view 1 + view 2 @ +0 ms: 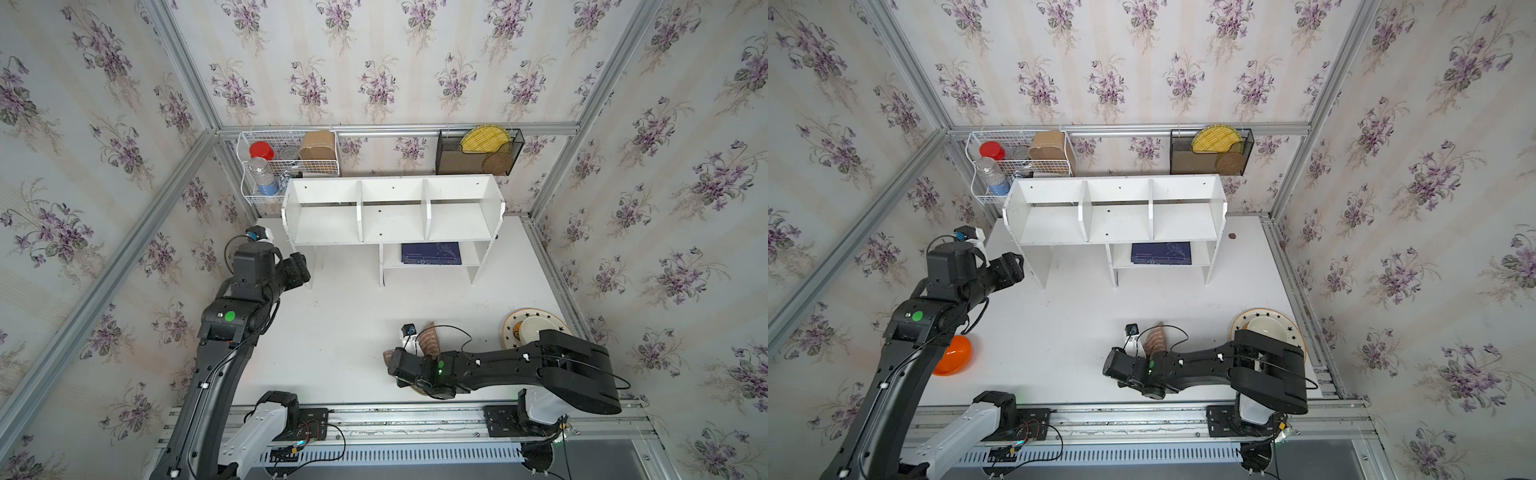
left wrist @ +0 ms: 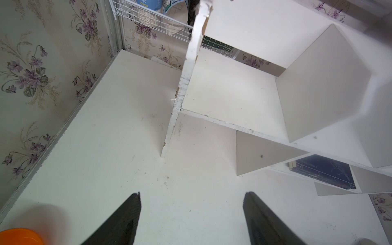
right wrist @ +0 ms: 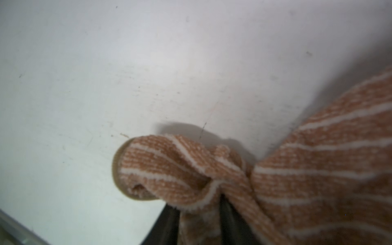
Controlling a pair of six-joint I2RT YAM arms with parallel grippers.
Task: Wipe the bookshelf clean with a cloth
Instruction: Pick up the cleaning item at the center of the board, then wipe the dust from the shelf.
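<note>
The white bookshelf [image 1: 324, 224] [image 1: 1121, 224] stands at the back of the table, its three upper compartments bare. In the left wrist view my left gripper [image 2: 192, 197] is open and holds nothing. It hovers over the table just in front of the bookshelf [image 2: 229, 95], near its left leg. My right gripper [image 3: 199, 212] is shut on a bunched fold of the tan striped cloth [image 3: 318, 169]. In both top views the cloth [image 1: 428, 338] [image 1: 1156, 338] sticks out from under the right wrist at the front middle of the table.
A dark blue book [image 1: 431, 253] lies on the lower shelf. A white wire basket [image 1: 291, 162] and a black mesh rack [image 1: 478, 153] hang on the back wall. A starred plate with a bowl [image 1: 528, 328] sits front right. An orange bowl [image 1: 955, 355] lies under the left arm.
</note>
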